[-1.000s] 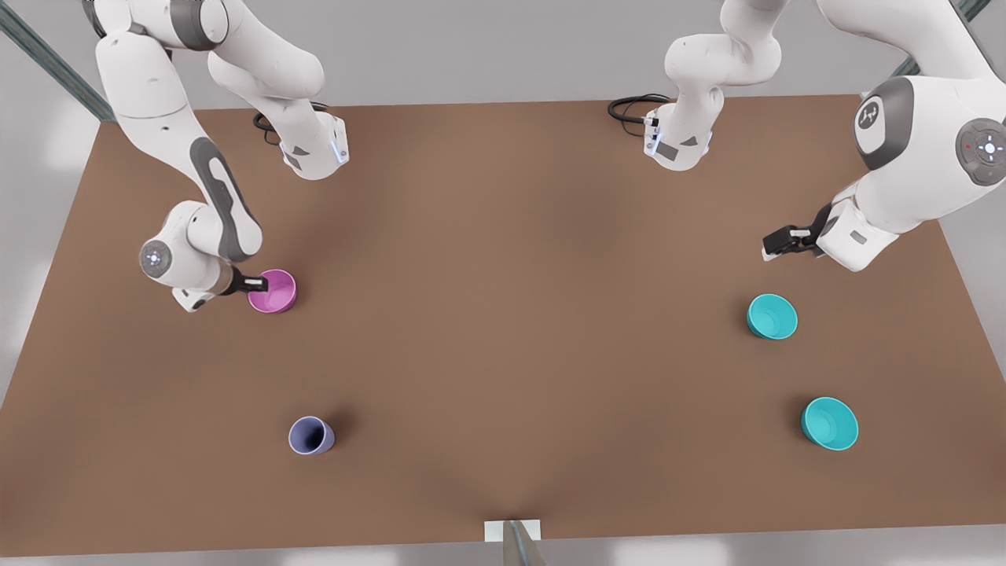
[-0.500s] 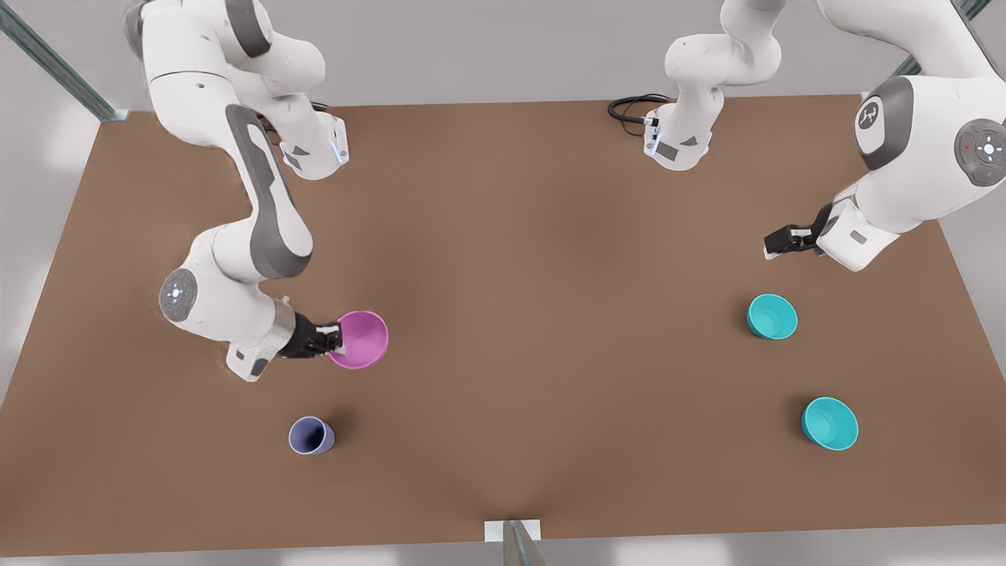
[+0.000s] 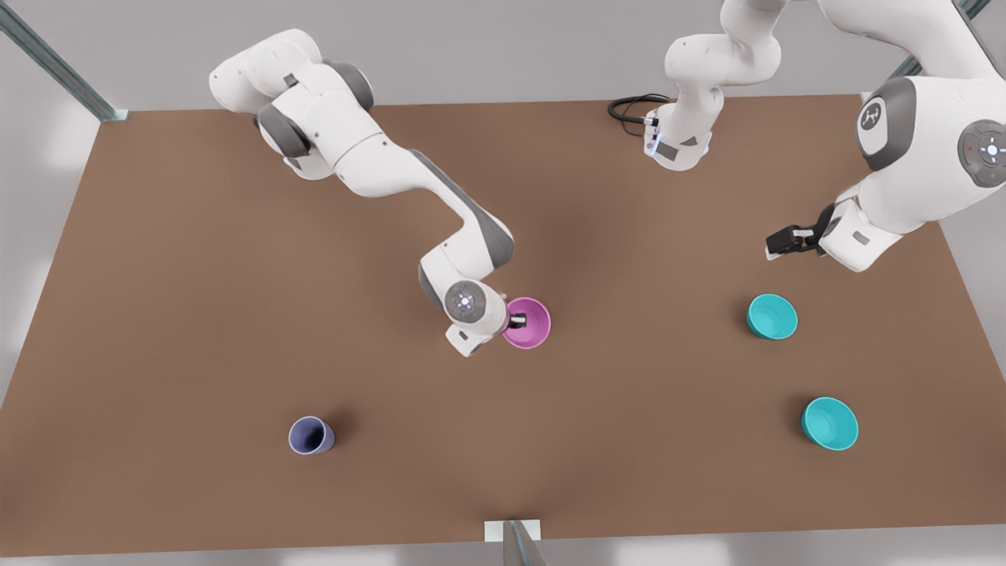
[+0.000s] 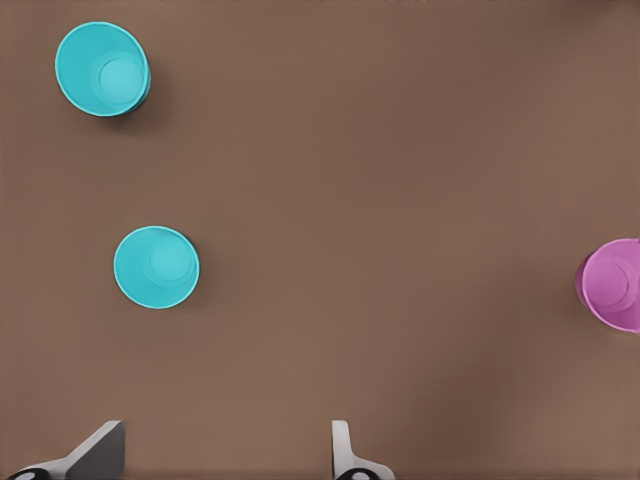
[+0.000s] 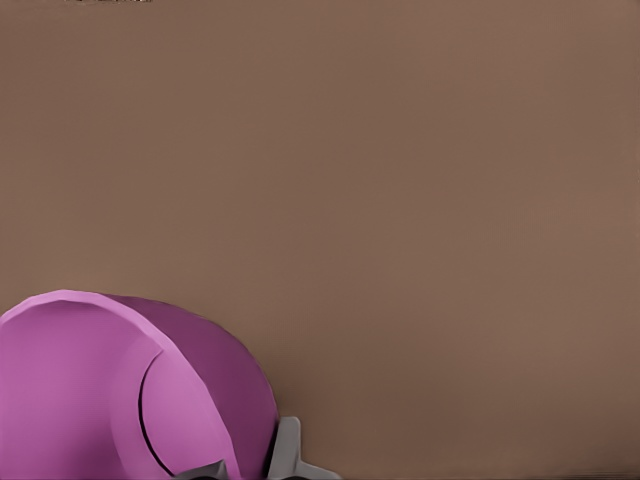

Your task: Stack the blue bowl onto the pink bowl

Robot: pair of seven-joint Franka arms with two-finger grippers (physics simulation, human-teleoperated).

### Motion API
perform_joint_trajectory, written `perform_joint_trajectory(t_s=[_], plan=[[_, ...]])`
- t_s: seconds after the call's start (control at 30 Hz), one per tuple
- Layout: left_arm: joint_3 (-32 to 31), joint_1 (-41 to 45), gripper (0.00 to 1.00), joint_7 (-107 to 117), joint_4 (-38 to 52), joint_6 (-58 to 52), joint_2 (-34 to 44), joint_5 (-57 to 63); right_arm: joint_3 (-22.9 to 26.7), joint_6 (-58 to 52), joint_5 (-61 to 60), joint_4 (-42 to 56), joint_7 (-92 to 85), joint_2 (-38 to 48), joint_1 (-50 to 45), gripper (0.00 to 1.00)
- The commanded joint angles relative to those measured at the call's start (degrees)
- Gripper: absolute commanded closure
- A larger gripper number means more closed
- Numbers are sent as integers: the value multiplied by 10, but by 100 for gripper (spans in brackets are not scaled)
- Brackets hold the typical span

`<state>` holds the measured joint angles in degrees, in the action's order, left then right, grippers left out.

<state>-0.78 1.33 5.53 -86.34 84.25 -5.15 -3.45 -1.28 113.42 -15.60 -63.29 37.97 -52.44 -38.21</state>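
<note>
The pink bowl (image 3: 530, 324) is near the table's middle, with my right gripper (image 3: 516, 321) shut on its rim on the side toward the front view's left. In the right wrist view the pink bowl (image 5: 80, 400) looks tilted just in front of the right gripper (image 5: 245, 468). The blue bowl (image 3: 772, 316) sits upright on the front view's right. My left gripper (image 3: 780, 242) hovers open behind it, nothing between its fingers. The left wrist view shows the left gripper (image 4: 222, 460), the blue bowl (image 4: 156, 266) and the pink bowl (image 4: 612, 285).
A second, matching turquoise bowl (image 3: 829, 423) (image 4: 101, 68) stands nearer the front edge on the front view's right. A lavender-blue cup (image 3: 310, 435) stands at the front left. The brown table (image 3: 196, 330) lies bare between them.
My right gripper has carried the pink bowl from the front view's left side toward the middle of the table. The left arm has stayed put.
</note>
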Motion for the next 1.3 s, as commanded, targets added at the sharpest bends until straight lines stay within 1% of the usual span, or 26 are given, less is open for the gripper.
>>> perform_joint_trajectory(t_s=[0.0, 0.27, 0.3, 0.33, 0.47, 0.5, 0.53, 0.57, 0.6, 0.67, 0.7, 0.73, 0.77, 0.83, 0.87, 0.9, 0.93, 0.97, 1.0, 1.03, 1.07, 1.13, 1.17, 1.2, 1.23, 1.27], plan=[[0, 0, 0, -1, 0, -1, 1, 0, 0, 15, 5, -2, 411, -5, 0, 79], [1, -1, 0, -1, 0, 0, -2, 1, 0, 45, 6, -3, 443, -36, -20, 79], [1, -1, 0, -1, 0, 0, -2, 1, 0, 45, 6, -3, 445, -36, -21, 22], [1, -9, 0, -1, -1, 0, -2, 0, 0, 46, 6, -3, 447, -37, -22, 0], [1, -12, 0, -1, -1, 1, -5, 1, 3, 49, 4, 4, 438, -23, -14, 0], [1, -12, 0, -1, -1, 1, -7, 1, 3, 44, 5, 22, 439, -7, 9, 0], [1, -12, 0, -1, -1, 1, -7, 1, 2, 38, 5, 24, 411, 15, 36, 0], [1, -12, 0, -1, -1, 1, -8, 0, 1, 9, 4, 25, 358, 32, 67, 0], [1, -12, 0, -1, 0, 3, -13, 0, 0, -44, 3, 26, 270, 54, 109, 0], [2, -19, 0, -1, 0, 41, -50, -2, 1, -162, 4, 26, 67, 81, 189, 0], [1, -26, 0, -1, 0, 69, -82, 0, 1, -245, 11, 26, -71, 85, 255, 0], [2, -43, 0, -1, 0, 86, -85, -2, 0, -284, 40, 26, -156, 87, 299, 0], [1, -60, 0, -47, 0, 94, -103, -2, 4, -312, 66, 25, -234, 116, 331, 0], [1, -96, 0, -114, 0, 160, -166, -3, 8, -338, 130, 25, -373, 129, 386, 0], [2, -104, 0, -166, 2, 179, -189, -19, 8, -345, 138, 24, -400, 146, 394, 0], [3, -122, 0, -190, 22, 196, -223, -32, 7, -345, 148, 26, -447, 158, 397, 0], [0, -159, 0, -242, 60, 201, -268, -46, 4, -338, 155, 27, -481, 170, 393, 0], [-1, -176, 0, -278, 64, 211, -281, -58, 1, -337, 163, 40, -484, 172, 392, 0], [0, -189, 0, -308, 45, 239, -294, -58, 0, -337, 161, 47, -503, 173, 389, 0], [2, -212, 0, -370, 17, 293, -308, -59, -8, -335, 145, 36, -495, 179, 376, 0], [10, -218, 0, -395, 2, 310, -312, -60, -5, -332, 127, 43, -497, 170, 365, 0], [10, -231, 0, -404, 0, 324, -332, -60, -7, -331, 129, 46, -497, 177, 365, 0], [10, -227, 0, -423, -30, 324, -334, -60, -3, -348, 136, 56, -498, 203, 365, 0], [10, -230, 0, -466, -56, 323, -326, -60, 3, -386, 144, 49, -496, 251, 366, 0], [12, -235, 0, -475, -76, 324, -325, -60, 19, -421, 150, 49, -497, 289, 366, 0], [12, -235, 0, -475, -95, 323, -324, -60, 26, -426, 152, 48, -501, 291, 369, 0]])
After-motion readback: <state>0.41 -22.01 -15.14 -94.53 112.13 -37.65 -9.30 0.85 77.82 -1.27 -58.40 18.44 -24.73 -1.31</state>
